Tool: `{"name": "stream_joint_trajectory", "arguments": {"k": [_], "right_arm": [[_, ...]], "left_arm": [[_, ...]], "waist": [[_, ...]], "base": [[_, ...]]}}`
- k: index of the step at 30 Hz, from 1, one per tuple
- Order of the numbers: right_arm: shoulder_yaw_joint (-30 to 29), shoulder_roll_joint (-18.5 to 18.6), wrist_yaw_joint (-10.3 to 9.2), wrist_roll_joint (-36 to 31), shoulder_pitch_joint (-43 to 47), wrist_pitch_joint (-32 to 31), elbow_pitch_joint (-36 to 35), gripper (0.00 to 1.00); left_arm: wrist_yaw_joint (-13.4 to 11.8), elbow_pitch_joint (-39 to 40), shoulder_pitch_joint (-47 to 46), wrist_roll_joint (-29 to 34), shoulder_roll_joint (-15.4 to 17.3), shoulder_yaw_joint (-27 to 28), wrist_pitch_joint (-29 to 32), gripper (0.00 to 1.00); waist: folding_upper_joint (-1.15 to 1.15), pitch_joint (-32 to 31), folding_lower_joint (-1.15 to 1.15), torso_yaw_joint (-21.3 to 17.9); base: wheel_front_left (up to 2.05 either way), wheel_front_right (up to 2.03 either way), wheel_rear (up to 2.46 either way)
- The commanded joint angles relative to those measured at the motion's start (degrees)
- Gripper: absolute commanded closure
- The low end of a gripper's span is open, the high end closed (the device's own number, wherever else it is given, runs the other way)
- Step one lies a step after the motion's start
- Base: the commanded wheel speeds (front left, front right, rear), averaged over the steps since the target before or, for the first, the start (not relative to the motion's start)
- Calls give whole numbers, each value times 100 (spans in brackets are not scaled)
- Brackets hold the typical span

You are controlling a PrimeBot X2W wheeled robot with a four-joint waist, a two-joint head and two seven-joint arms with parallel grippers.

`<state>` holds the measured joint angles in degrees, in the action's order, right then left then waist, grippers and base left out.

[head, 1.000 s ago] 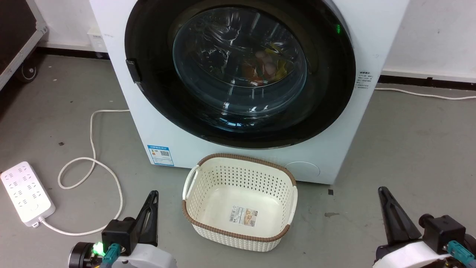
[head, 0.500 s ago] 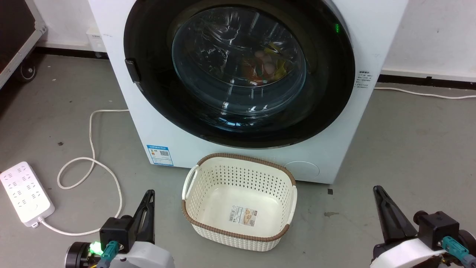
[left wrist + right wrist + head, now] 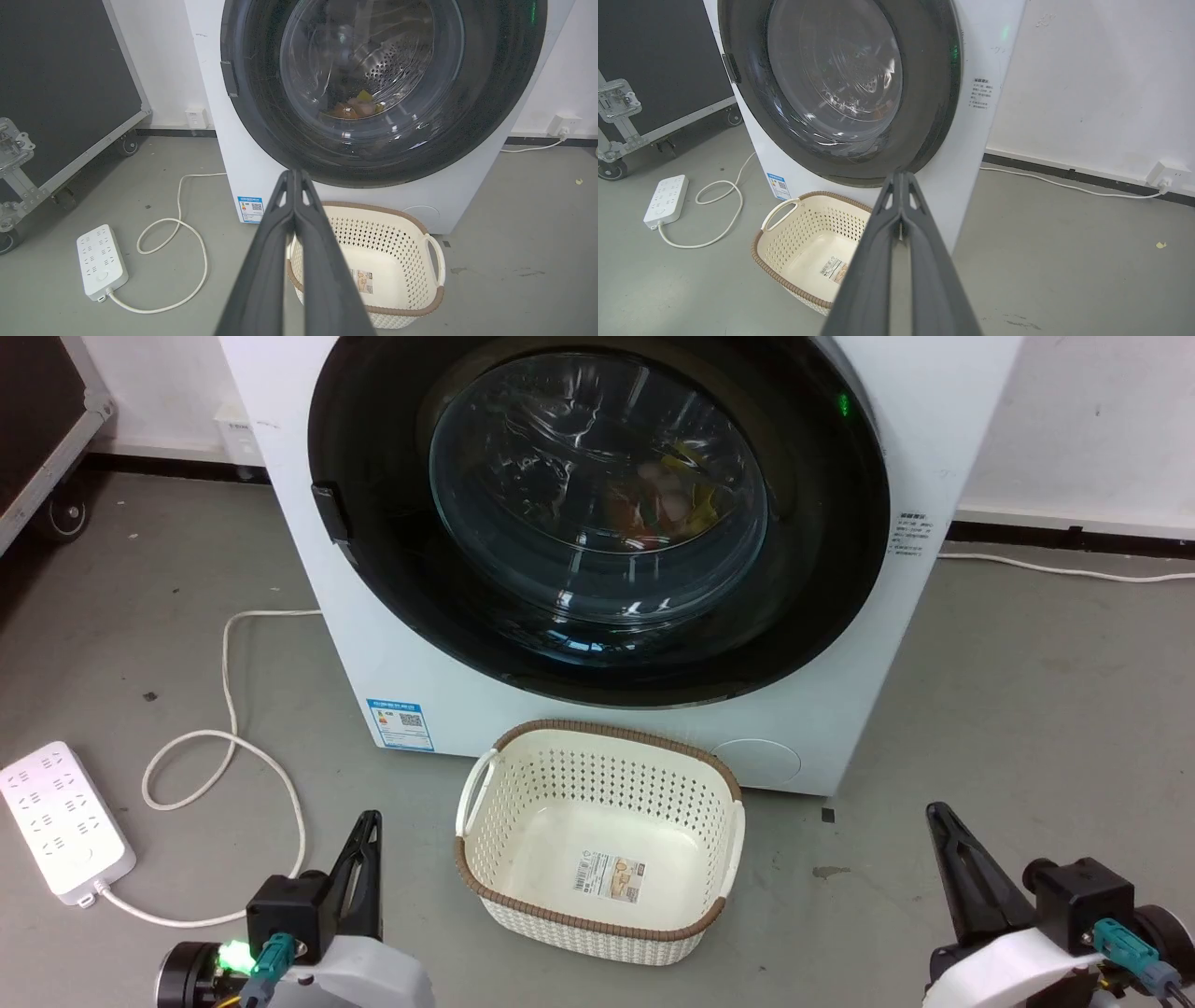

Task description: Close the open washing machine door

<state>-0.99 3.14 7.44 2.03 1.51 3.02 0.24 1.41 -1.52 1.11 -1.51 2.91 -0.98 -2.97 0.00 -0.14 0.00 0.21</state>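
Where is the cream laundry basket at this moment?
In the head view, the basket sits on the floor at lower centre, just in front of the washing machine, below its round door.

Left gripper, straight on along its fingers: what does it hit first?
Probably the lower black rim of the washing machine door. The shut left gripper lines up with it in its wrist view. Nothing seems to intervene, though depth is unclear.
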Motion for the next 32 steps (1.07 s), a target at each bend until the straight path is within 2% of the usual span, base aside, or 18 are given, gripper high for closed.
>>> {"name": "stream_joint_trajectory", "arguments": {"k": [1, 32], "right_arm": [[20, -21, 4, -38, -86, -34, -18, 100], [99, -26, 5, -203, -151, -302, -24, 100]], "left_arm": [[-36, 36, -84, 57, -1, 22, 31, 100], [-141, 152, -111, 151, -3, 98, 297, 100]], "waist": [[0, 1, 0, -1], [0, 14, 0, -21]], "base": [[0, 0, 0], [0, 0, 0]]}}
